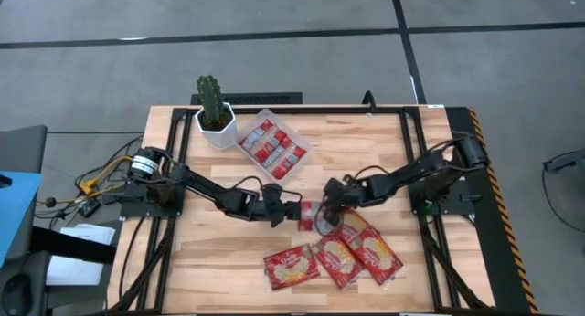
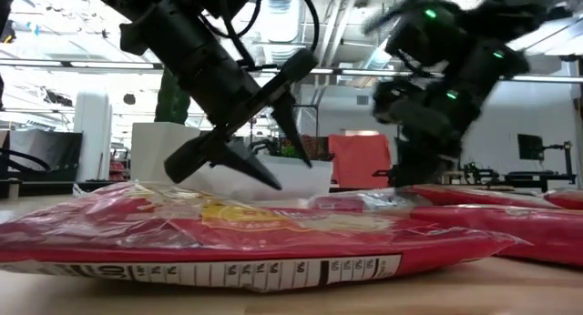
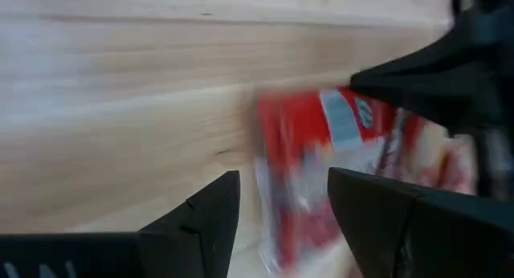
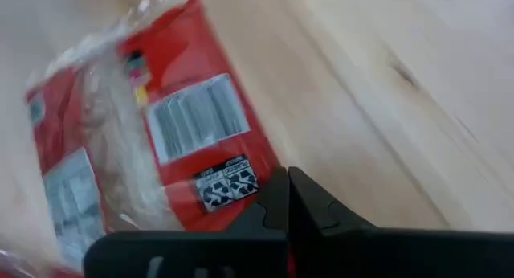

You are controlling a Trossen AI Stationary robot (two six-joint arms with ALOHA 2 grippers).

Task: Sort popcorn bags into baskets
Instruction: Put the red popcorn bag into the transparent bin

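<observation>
A small red popcorn bag [image 1: 307,213] with pale blue-white markings sits between my two grippers at mid-table. My left gripper [image 1: 294,210] is open, and in the left wrist view its fingers [image 3: 217,214] stand on either side of the bag's near end [image 3: 321,149] without touching it. My right gripper [image 1: 329,205] is shut on the bag's other end. Four larger bags [image 1: 336,259] with yellow-orange pictures lie flat near the front edge. The clear tray [image 1: 272,144] holds several small red bags. My right gripper [image 4: 287,181] pinches the small bag between its two fingers at the edge beside the printed barcode [image 4: 257,190], coming steeply down from the table's right. The bag [image 4: 177,125] stretches flat away from the fingers, low over the wood. Whether it is lifted clear I cannot tell.
A white hexagonal pot with a cactus [image 1: 216,115] stands at the far left, beside the tray. One large bag [image 2: 237,233] fills the foreground of the low view. Bare wood [image 1: 210,261] lies left of the large bags. Black rails frame the table.
</observation>
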